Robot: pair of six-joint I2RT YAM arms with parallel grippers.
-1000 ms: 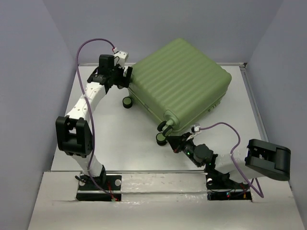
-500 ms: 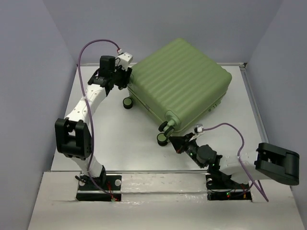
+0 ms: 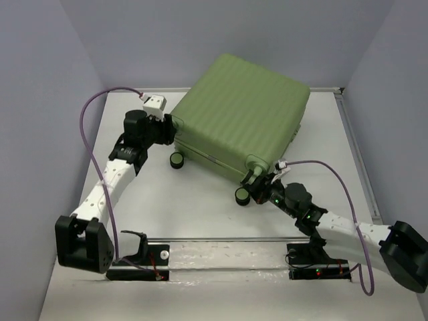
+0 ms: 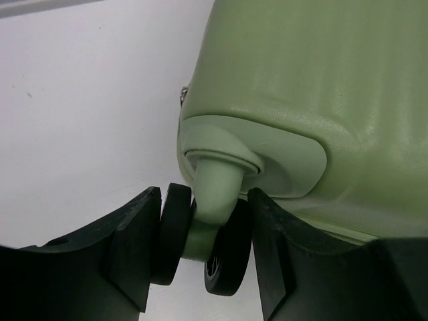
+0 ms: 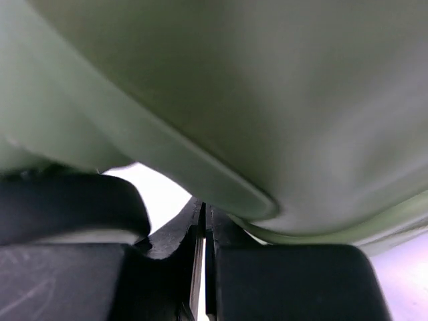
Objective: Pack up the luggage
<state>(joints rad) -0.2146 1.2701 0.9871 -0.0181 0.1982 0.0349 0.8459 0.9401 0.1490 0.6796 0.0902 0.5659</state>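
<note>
Green luggage may twist loose: left jaws clamp only a swivelling caster, while right jaws, shut empty, sit under its near corner.

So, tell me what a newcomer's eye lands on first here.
The big light-green luggage dominates, lying closed and askew across the middle of the white table. At its far-left corner the left gripper clamps a black caster wheel between its fingers. At the near corner the right gripper, shut, sits close under the shell's edge beside a second wheel.
</note>
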